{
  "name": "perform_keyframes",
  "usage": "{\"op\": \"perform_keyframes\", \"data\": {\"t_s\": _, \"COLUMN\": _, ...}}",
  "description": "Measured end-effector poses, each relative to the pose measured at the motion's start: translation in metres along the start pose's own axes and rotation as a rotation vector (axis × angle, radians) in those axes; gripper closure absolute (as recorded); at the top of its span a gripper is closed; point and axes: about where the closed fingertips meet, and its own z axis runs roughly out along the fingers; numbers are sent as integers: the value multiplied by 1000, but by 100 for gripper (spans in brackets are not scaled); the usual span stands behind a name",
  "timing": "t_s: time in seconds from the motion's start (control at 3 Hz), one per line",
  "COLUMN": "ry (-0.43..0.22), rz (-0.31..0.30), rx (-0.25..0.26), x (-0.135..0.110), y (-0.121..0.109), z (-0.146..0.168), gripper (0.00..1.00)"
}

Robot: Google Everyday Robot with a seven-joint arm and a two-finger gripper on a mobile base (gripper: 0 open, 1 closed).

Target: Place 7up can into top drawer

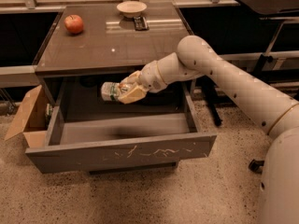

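Note:
The 7up can [110, 91] is silvery-green and white and lies on its side in my gripper [125, 92], which is shut on it. The gripper holds the can in the air just below the table's front edge, above the back of the open top drawer [122, 153]. The drawer is grey, pulled out towards the camera, with pale scratch marks on its front panel. Its floor shows a dark shadow under the can. My white arm reaches in from the right.
On the table top [112, 41] are a red apple [74, 24] at the back left, a pale bowl [131, 7] and a dark remote-like object [140, 23] at the back. A brown cardboard box [28, 118] stands left of the drawer. A black table stands at the right.

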Motion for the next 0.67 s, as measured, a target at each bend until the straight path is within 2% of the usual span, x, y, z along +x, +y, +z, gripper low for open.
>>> {"op": "perform_keyframes", "data": {"t_s": 0.33, "ry": -1, "rz": 50, "rx": -10, "x": 27, "y": 4, "z": 20, "gripper": 100}}
{"op": "perform_keyframes", "data": {"t_s": 0.67, "ry": -24, "rz": 92, "rx": -45, "x": 51, "y": 4, "z": 42, "gripper": 100}}
